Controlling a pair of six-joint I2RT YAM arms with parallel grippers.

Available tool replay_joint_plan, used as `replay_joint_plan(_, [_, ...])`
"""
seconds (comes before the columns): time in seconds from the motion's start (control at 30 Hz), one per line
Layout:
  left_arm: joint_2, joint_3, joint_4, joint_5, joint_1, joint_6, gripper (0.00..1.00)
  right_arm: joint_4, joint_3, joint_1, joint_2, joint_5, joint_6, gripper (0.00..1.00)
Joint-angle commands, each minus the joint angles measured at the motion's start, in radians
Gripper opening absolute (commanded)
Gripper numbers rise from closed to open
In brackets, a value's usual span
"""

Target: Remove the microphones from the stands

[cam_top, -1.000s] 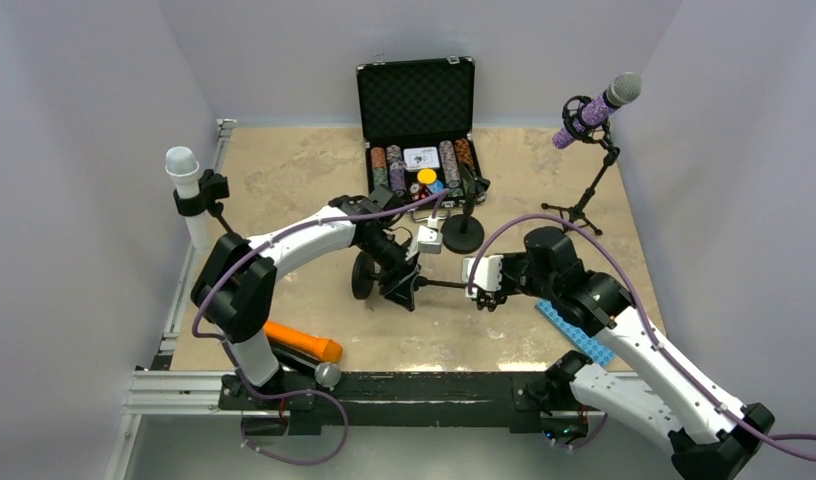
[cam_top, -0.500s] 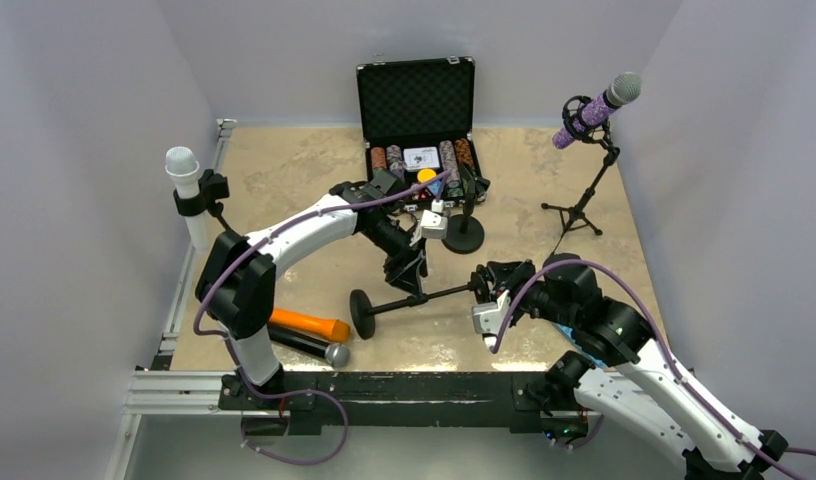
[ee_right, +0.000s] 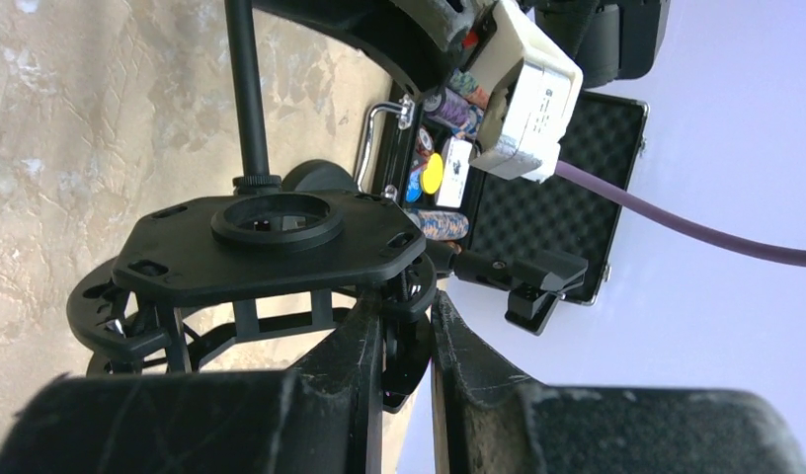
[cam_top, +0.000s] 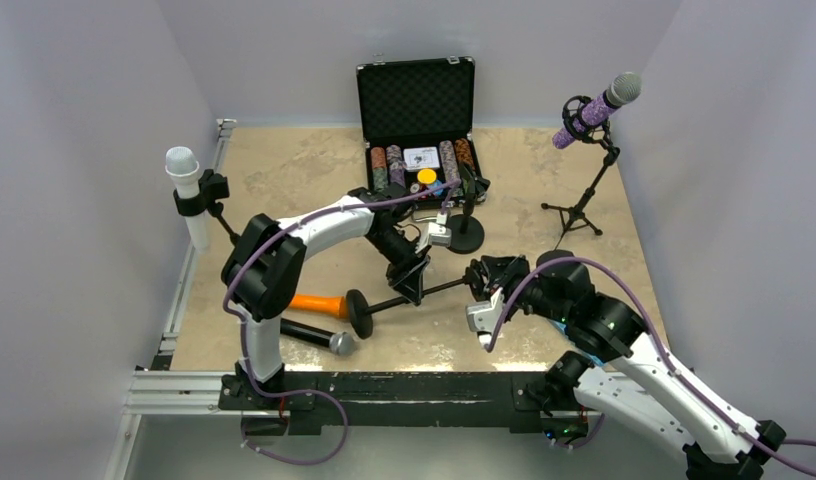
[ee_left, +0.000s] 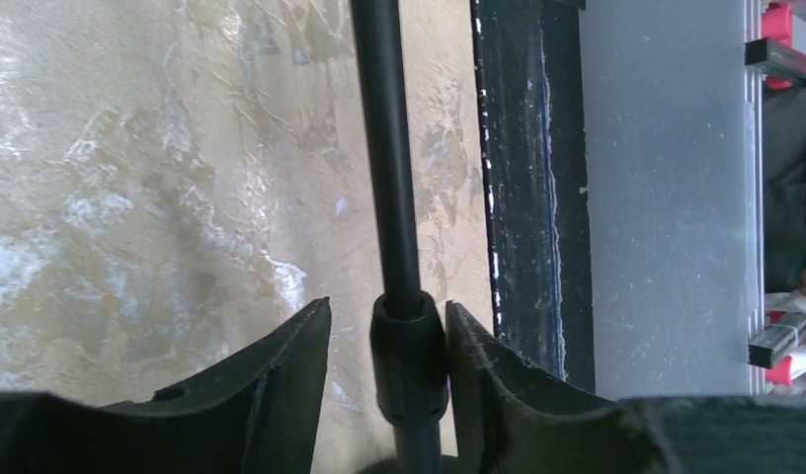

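Observation:
The black stand (cam_top: 389, 303) lies tipped over, its round base (cam_top: 359, 312) near the table and its pole (ee_left: 384, 148) running right to an empty shock mount (ee_right: 271, 237). My left gripper (ee_left: 387, 326) straddles the pole's collar (ee_left: 409, 346). The right finger touches the collar and a gap shows on the left, so this gripper is open. My right gripper (ee_right: 407, 316) is shut on the knob under the shock mount (cam_top: 492, 272). A black microphone with a silver head (cam_top: 319, 337) lies on the table left of the base, and an orange one (cam_top: 319, 302) lies beside it.
An open poker chip case (cam_top: 416, 100) stands at the back with a small round-based stand (cam_top: 464, 232) in front of it. A white microphone (cam_top: 184, 178) is clamped at the left edge. A purple one (cam_top: 589, 112) sits on a tripod at the right. A blue plate (cam_top: 584, 345) lies under my right arm.
The stand's base has come down from mid-air toward the table. My left jaws have narrowed around the pole. The black and orange microphones have shifted away from the near rail.

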Motion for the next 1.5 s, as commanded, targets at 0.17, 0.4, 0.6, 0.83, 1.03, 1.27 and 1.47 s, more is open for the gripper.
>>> replay_joint_plan(0.17, [-0.120,-0.139,0.199,-0.086,-0.015,-0.059,0.00,-0.010,0.130,0.011,0.058,0.058,0.257,0.00])
replay_joint_plan(0.4, [-0.423,-0.477,0.810,-0.432,-0.120,-0.331,0.00,-0.510,0.450,0.008,0.312,-0.098,0.899,0.00])
replay_joint_plan(0.6, [-0.453,-0.515,0.801,-0.438,-0.151,-0.352,0.43,-0.507,0.415,0.006,0.297,-0.068,0.846,0.00])
replay_joint_plan(0.83, [-0.501,-0.427,0.639,-0.158,-0.082,-0.298,0.69,-0.414,0.328,0.005,0.194,0.030,0.527,0.00])
replay_joint_plan(1.03, [-0.369,-0.278,0.537,0.011,-0.070,-0.287,0.70,-0.364,0.277,0.007,0.136,0.041,0.391,0.00])
replay_joint_plan(1.27, [-0.145,-0.068,0.108,0.147,-0.086,-0.046,0.67,-0.236,0.239,0.009,0.080,0.078,0.291,0.00])
replay_joint_plan(1.47, [-0.142,-0.116,0.124,0.036,-0.096,-0.015,0.63,-0.204,0.232,0.011,0.082,0.101,0.266,0.00])
